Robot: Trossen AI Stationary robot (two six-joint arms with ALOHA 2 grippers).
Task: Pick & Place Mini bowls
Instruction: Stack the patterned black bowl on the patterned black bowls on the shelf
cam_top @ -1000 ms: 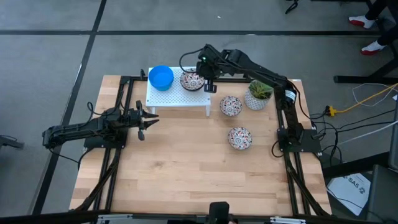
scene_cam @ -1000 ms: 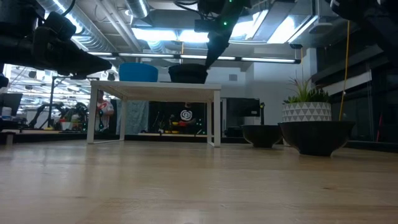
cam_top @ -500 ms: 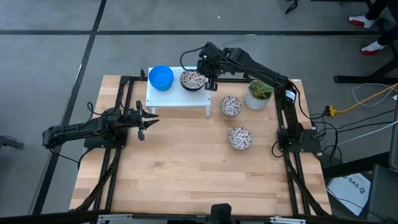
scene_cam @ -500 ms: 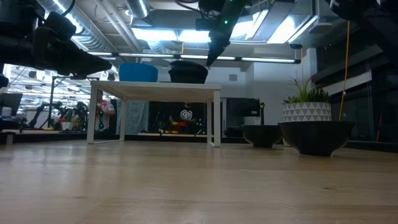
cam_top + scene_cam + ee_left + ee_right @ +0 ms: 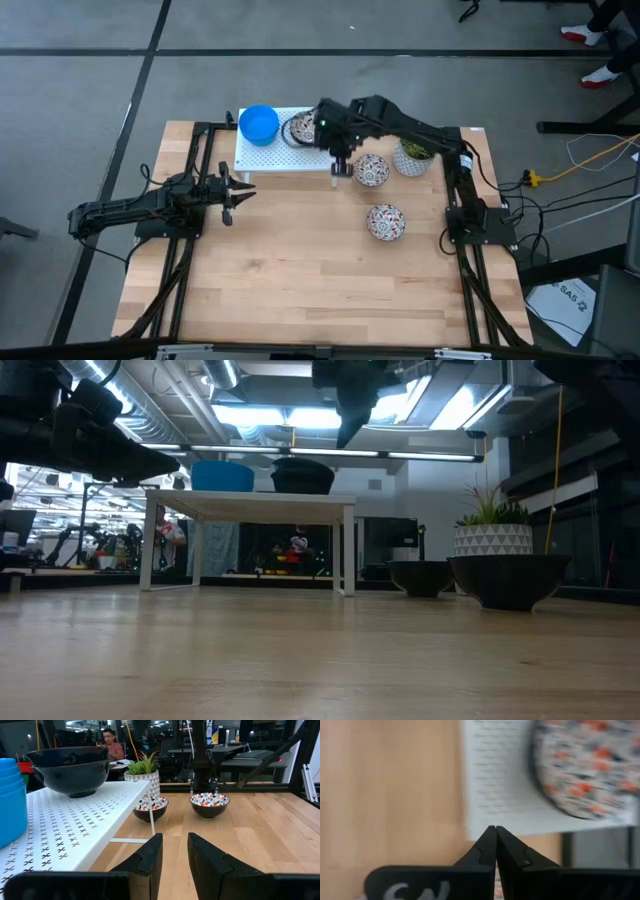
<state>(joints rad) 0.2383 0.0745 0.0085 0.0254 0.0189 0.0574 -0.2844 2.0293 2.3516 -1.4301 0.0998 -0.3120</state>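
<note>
My right arm hides part of the patterned bowls [image 5: 298, 130] stacked on the white shelf [image 5: 270, 157], beside the blue bowls [image 5: 259, 123]. The right gripper [image 5: 341, 166] hangs above the shelf's edge nearest the plant pot [image 5: 412, 156], fingers pressed together, empty, the stack just beyond them. Two more patterned bowls [image 5: 372, 170] [image 5: 385, 221] sit on the table past that edge. The left gripper [image 5: 232, 192] waits off the shelf's opposite side, fingers slightly parted.

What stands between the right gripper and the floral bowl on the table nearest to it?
Nothing visible does. The right gripper, shut, hangs by the white shelf's edge; only bare wood separates it from the floral bowl beside it.
</note>
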